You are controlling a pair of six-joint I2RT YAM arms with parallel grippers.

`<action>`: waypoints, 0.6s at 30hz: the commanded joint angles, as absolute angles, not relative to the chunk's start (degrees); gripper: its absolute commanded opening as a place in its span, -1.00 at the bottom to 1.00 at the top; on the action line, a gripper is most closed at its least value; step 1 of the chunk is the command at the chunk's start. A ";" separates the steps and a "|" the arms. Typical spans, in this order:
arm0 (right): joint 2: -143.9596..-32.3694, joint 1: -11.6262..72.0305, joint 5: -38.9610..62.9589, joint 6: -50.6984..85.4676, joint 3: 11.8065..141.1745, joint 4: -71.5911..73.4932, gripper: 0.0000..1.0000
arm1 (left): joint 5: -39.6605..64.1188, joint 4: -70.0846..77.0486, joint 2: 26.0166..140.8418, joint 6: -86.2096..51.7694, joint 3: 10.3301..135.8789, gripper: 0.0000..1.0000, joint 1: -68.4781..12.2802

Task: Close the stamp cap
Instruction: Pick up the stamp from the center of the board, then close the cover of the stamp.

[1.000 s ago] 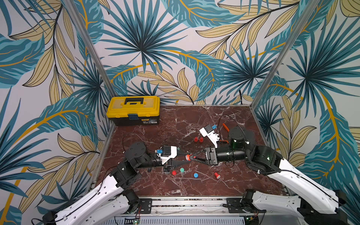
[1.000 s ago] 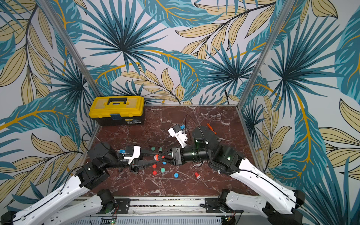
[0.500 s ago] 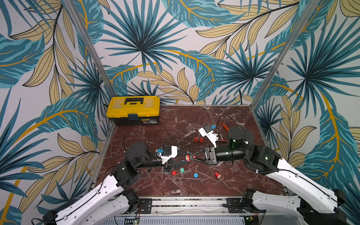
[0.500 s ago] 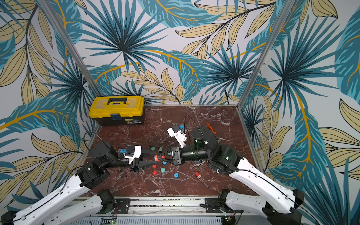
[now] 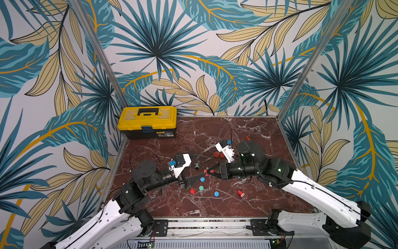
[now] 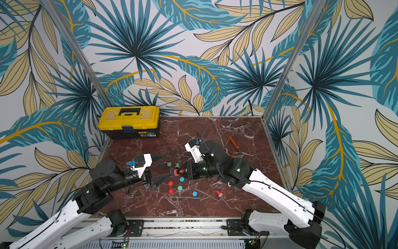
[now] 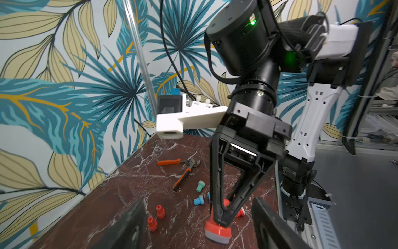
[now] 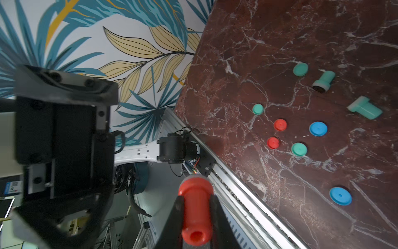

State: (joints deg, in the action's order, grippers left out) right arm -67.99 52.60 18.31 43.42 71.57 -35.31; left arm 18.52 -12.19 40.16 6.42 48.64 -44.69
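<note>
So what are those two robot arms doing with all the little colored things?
The right gripper is shut on a red stamp, holding it over the table. The left gripper is open, holds nothing, and sits a little apart from it. More stamps and loose caps in red, blue and green lie on the table. Whether the red stamp's cap is on, I can't tell.

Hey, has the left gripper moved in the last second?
Yes. The left gripper has spread open: its rear finger has swung toward the yellow toolbox, away from the red stamp that the right gripper holds.
</note>
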 commanded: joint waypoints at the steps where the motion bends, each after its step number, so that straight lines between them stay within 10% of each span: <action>1: -71.71 52.74 14.33 42.00 72.04 -37.70 -0.85 | 10.65 -26.61 41.47 7.22 52.96 0.60 -41.57; 12: -90.53 55.67 9.29 39.76 80.50 -41.69 -0.86 | 43.24 -28.56 39.69 -4.83 48.43 0.62 -3.43; 18: -100.25 56.53 5.79 38.62 85.41 -43.94 -0.86 | 34.32 -27.39 39.99 -6.64 45.27 0.63 -0.38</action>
